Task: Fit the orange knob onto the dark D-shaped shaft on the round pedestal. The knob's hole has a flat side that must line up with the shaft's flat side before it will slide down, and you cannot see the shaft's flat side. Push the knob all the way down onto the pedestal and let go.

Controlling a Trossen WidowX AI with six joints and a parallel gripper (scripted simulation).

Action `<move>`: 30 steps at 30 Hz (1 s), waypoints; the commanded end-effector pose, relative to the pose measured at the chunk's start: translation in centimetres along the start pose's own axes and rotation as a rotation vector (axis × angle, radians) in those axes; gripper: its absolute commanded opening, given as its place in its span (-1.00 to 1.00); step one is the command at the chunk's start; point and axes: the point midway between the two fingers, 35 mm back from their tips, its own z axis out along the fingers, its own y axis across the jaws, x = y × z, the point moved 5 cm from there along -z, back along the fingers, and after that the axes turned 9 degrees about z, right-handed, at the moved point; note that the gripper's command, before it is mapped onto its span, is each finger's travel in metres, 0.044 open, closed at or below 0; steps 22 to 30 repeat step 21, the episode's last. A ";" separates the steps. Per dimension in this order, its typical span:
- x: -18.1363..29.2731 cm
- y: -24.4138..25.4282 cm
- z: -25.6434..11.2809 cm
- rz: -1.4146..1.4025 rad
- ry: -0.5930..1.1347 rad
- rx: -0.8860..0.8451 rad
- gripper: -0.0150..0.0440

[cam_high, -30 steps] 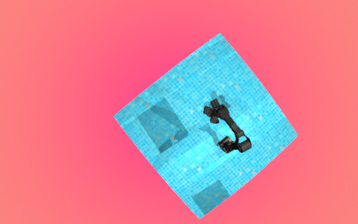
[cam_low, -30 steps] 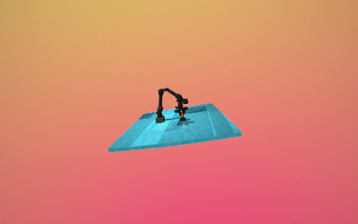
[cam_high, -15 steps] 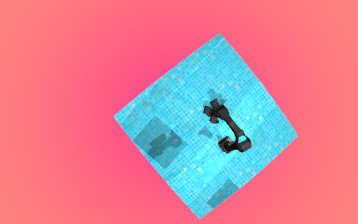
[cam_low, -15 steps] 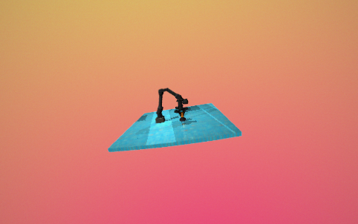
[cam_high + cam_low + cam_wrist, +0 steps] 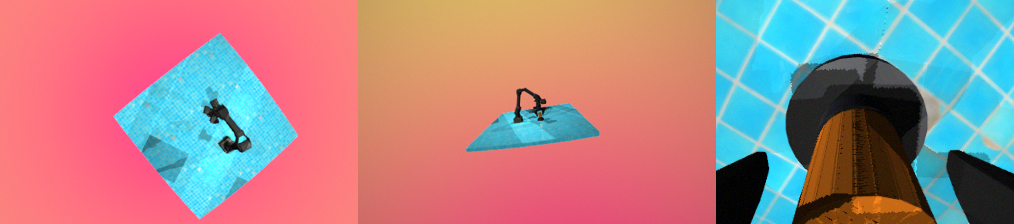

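Note:
The orange knob (image 5: pixel 540 115) (image 5: pixel 858 172) stands upright over the middle of the round dark pedestal (image 5: pixel 541 119) (image 5: pixel 806 117). In the wrist view a dark band lies round the knob's lower end. I cannot tell whether it is shadow or a gap, so whether the knob is fully down is unclear. The shaft is hidden by the knob. My gripper (image 5: pixel 539 112) (image 5: pixel 859 160) is open, with one finger on each side of the knob and a clear gap to both in the wrist view. In the top view the arm's head covers knob and pedestal.
The arm's base (image 5: pixel 226 145) (image 5: pixel 518 120) stands on the blue tiled table (image 5: pixel 178 100) (image 5: pixel 566 130), and the arm arches from it to the pedestal. Dark shadow patches lie on the tiles. The table's edges are well away from the pedestal.

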 end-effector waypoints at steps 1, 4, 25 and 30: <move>0.0 0.0 0.0 -0.003 0.000 0.001 1.00; 0.0 0.0 0.0 -0.003 0.000 0.001 1.00; 0.2 -0.3 -9.6 0.000 0.000 0.001 1.00; 0.2 -0.3 -9.6 0.000 0.000 0.001 1.00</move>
